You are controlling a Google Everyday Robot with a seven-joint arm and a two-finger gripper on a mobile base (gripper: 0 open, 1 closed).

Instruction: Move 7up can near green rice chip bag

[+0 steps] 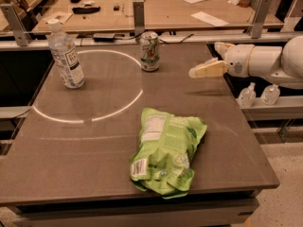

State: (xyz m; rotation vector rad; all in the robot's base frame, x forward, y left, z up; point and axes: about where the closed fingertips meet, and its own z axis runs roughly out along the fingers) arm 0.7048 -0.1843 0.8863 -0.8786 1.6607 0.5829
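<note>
The 7up can (149, 51) stands upright at the far middle of the dark table (94, 141), silver-white with green and red markings. The green rice chip bag (166, 150) lies flat near the table's front edge, lime green with its white label facing up. My gripper (211, 58) hovers above the table's right side, to the right of the can and apart from it. Its cream fingers (207, 70) point left toward the can, spread apart and empty. The white arm (265, 60) reaches in from the right.
A clear plastic water bottle (66, 55) stands at the far left of the table. A bright ring of light (90, 119) lies on the surface. Two small bottles (258, 94) sit on a ledge at the right. A wooden bench with papers (189, 8) is behind.
</note>
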